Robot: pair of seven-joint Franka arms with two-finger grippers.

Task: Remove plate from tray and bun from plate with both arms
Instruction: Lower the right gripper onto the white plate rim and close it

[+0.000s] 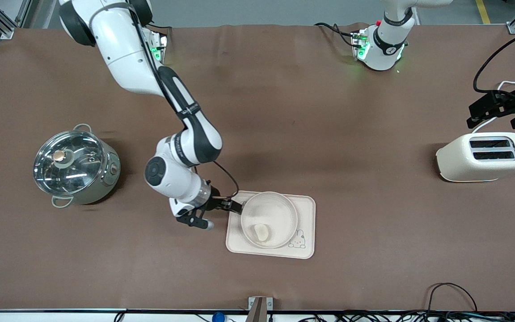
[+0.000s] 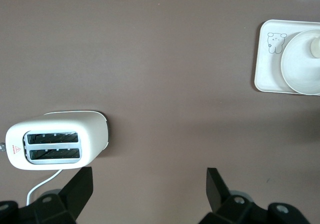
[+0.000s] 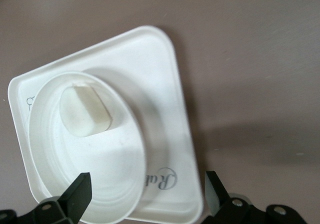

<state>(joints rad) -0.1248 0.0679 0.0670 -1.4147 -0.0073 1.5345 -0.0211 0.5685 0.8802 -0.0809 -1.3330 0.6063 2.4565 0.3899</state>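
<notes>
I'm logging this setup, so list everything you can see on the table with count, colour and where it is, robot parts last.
tray: one, cream with rabbit drawing, middle of the table toward the front camera.
plate: one, cream-white, on the tray.
bun: one, pale cream, in the plate.
pot: one, steel with glass lid, toward the right arm's end.
toaster: one, cream, toward the left arm's end.
right gripper: black, open, at the plate's rim.
left gripper: black, open, above the toaster; this arm waits.
</notes>
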